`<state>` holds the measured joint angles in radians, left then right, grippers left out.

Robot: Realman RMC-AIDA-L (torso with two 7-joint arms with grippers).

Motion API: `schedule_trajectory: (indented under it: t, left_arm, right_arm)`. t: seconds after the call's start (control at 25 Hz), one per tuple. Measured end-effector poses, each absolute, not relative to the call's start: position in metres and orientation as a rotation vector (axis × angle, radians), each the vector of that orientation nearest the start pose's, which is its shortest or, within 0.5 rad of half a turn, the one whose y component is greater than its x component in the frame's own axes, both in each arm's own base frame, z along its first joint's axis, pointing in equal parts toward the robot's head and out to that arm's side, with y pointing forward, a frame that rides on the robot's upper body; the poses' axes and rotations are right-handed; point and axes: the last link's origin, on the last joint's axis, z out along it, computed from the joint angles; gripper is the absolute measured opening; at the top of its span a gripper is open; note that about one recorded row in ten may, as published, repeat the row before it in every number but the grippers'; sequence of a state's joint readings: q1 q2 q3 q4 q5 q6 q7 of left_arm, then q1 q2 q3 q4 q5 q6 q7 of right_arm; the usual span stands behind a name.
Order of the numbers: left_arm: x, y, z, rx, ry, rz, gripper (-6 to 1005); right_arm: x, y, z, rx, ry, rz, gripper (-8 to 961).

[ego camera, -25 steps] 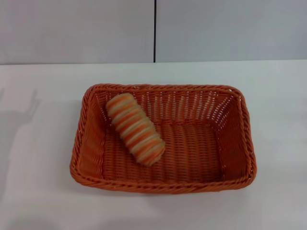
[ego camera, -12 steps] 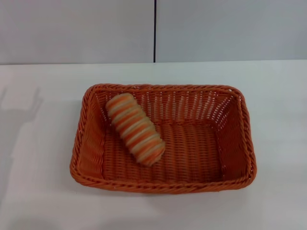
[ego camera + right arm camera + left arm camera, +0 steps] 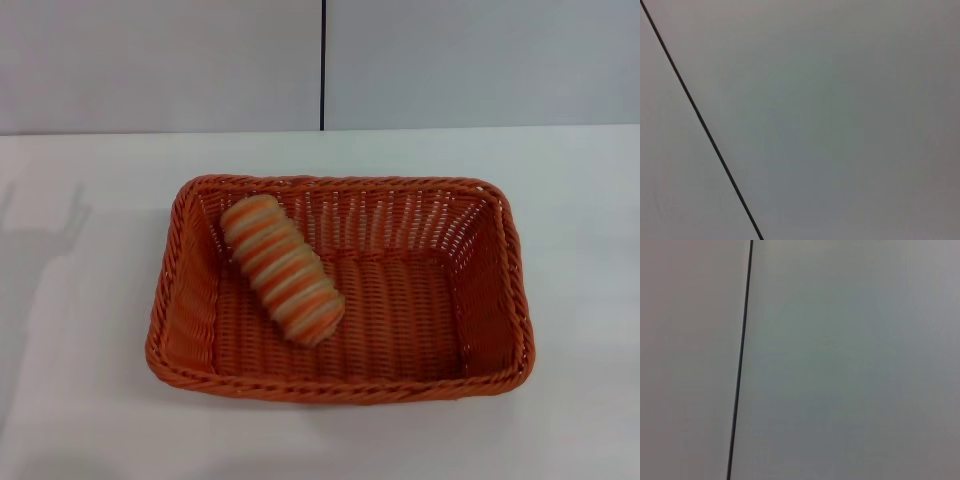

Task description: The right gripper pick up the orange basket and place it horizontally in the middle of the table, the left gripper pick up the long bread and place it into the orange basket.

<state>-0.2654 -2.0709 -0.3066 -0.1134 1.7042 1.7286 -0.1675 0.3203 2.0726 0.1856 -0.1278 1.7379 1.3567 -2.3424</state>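
The orange basket point(image 3: 490, 300) lies with its long side across the middle of the white table point(image 3: 90, 420) in the head view. Inside it, the long bread point(image 3: 282, 268), striped orange and cream, rests slantwise in the left half, one end near the back left corner. Neither gripper shows in any view. Both wrist views show only a plain grey wall with a thin dark seam point(image 3: 741, 360).
A grey wall point(image 3: 480, 60) with a vertical dark seam point(image 3: 323, 65) rises behind the table's far edge. A faint shadow point(image 3: 45, 240) lies on the table left of the basket. White tabletop surrounds the basket on all sides.
The basket and the bread have not moved. The faint shadow on the table's left side has shifted slightly.
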Motion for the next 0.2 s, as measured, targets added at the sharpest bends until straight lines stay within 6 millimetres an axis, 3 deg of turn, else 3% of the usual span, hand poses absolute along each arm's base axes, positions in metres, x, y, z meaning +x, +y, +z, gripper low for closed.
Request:
schedule_trajectory:
  t: [0.2]
  left_arm:
    - [-0.336, 0.2433, 0.0329, -1.348, -0.297, -0.918, 859]
  right_arm:
    - [0.4055, 0.2666, 0.0722, -1.131, 0.853, 1.017, 501]
